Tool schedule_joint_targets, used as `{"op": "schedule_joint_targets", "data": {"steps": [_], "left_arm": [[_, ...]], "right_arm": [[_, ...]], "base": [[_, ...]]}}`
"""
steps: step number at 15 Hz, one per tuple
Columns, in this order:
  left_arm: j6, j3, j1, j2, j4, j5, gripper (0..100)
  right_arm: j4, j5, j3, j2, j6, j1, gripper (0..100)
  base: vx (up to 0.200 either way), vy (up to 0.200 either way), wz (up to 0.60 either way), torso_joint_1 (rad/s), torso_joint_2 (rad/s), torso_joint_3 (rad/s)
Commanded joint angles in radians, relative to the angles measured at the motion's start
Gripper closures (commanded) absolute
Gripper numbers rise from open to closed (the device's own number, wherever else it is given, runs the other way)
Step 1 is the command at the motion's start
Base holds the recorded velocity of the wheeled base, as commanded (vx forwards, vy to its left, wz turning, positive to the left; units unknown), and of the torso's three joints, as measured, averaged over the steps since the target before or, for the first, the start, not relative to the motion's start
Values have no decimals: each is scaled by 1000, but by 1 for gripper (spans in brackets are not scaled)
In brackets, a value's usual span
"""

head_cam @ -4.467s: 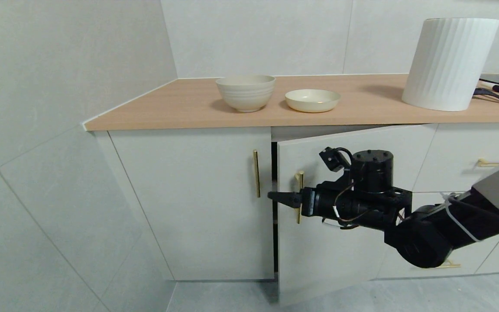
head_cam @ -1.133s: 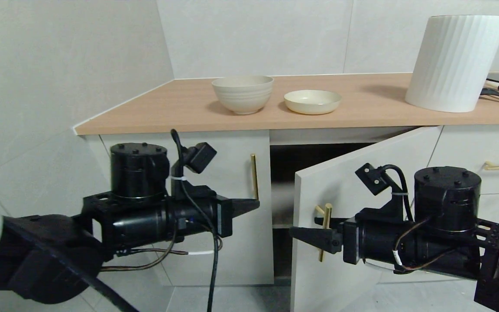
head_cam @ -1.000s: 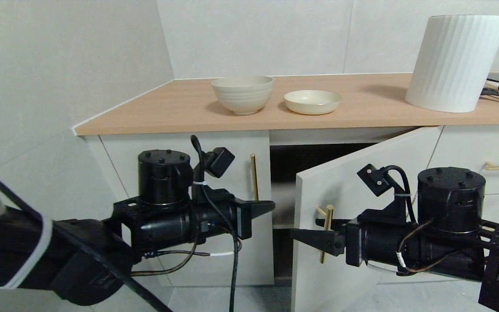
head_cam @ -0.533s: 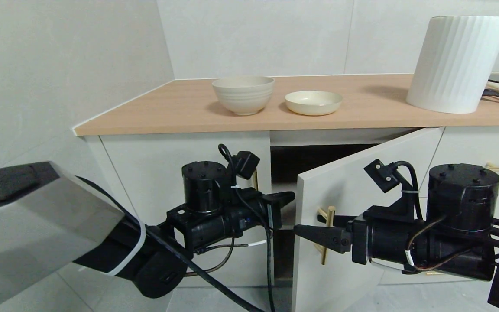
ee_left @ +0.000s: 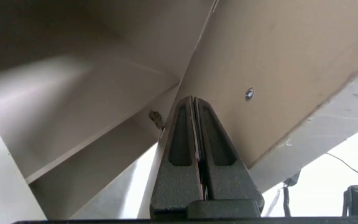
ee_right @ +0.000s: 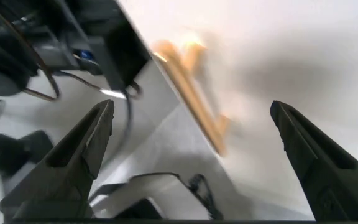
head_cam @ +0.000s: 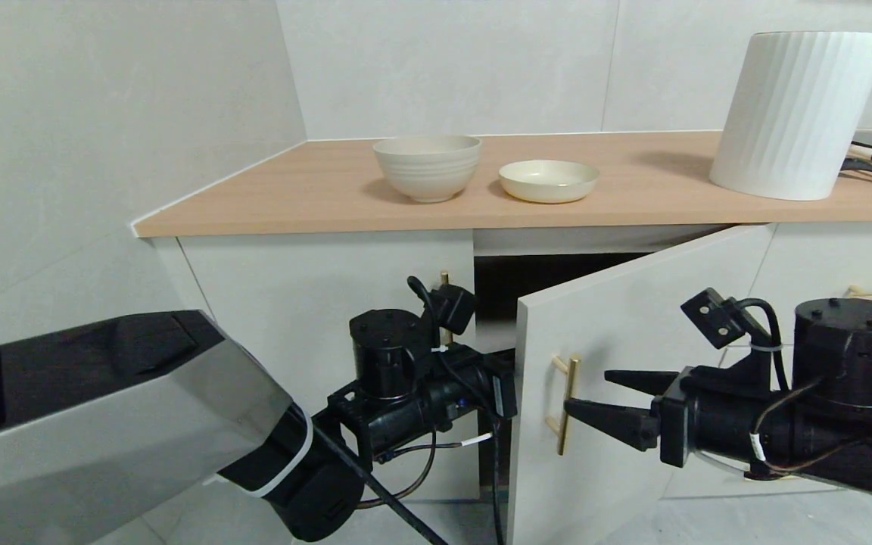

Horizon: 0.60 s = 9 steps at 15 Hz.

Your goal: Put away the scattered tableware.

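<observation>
Pale grey tiled walls [head_cam: 103,113] at left & far side, meeting in a corner. Wood countertop [head_cam: 292,198] runs along far wall. Below: white cabinet, left door [head_cam: 292,303] shut, right door [head_cam: 633,303] ajar w/ brass bar handle [head_cam: 566,401]. Grey tile floor [head_cam: 693,522].

The left gripper [ee_left: 193,106] is pointing into the cabinet interior [ee_left: 55,31] with its fingers pressing flat together. Counting its pointing direction as twelve o'clock, a pale panel [ee_left: 291,56] carrying a small screw [ee_left: 248,93] is slanting past at about one o'clock. A shelf board [ee_left: 86,112] is lying toward ten o'clock.
</observation>
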Motion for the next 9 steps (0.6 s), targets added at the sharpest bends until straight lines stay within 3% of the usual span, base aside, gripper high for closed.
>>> {"op": "schedule_joint_targets", "data": {"steps": [1, 6, 9], "left_arm": [[-2, -1, -1, -4, 1, -1, 100], [0, 7, -1, -7, -7, -1, 100], [0, 7, -2, -4, -7, -1, 100]], "right_arm": [[10, -8, 49, -60, -5, -17, 0], [15, 2, 212, -135, -5, -10, 0], [15, 2, 220, -141, -3, 6, 0]], "base": [[0, 0, 0, 0, 0, 0], [0, 0, 0, 0, 0, 0], [0, 0, 0, 0, 0, 0]]}}
